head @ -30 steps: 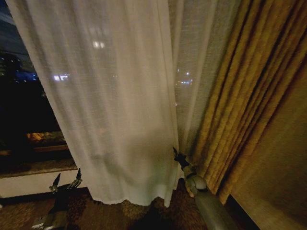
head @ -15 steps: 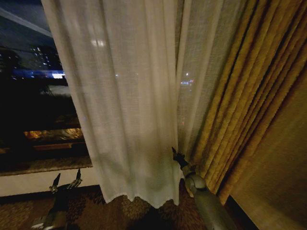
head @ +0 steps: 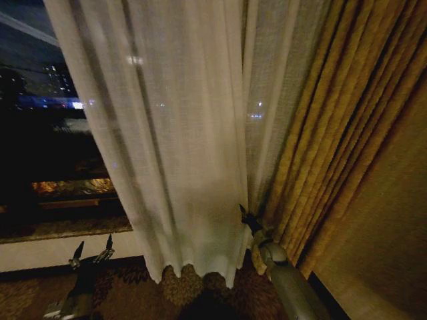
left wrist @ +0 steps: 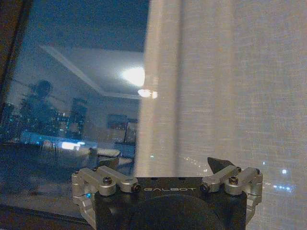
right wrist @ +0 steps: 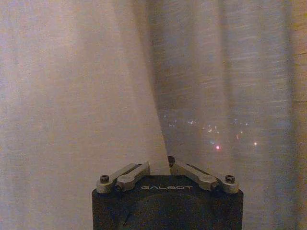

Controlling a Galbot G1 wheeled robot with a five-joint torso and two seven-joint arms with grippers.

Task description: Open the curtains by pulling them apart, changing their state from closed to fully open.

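The right gripper (head: 245, 215) is pinching the sheer curtains (head: 180, 147) in closed jaws, half the window uncovered, while the left gripper (head: 93, 253) is idling wide-jawed, clear of fabric.

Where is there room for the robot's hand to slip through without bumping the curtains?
Bare room lies left of the sheer curtains, before the dark window, above the open left gripper. It is crowded on the right: the right gripper, shut on the sheer edge, sits beside the golden drape.
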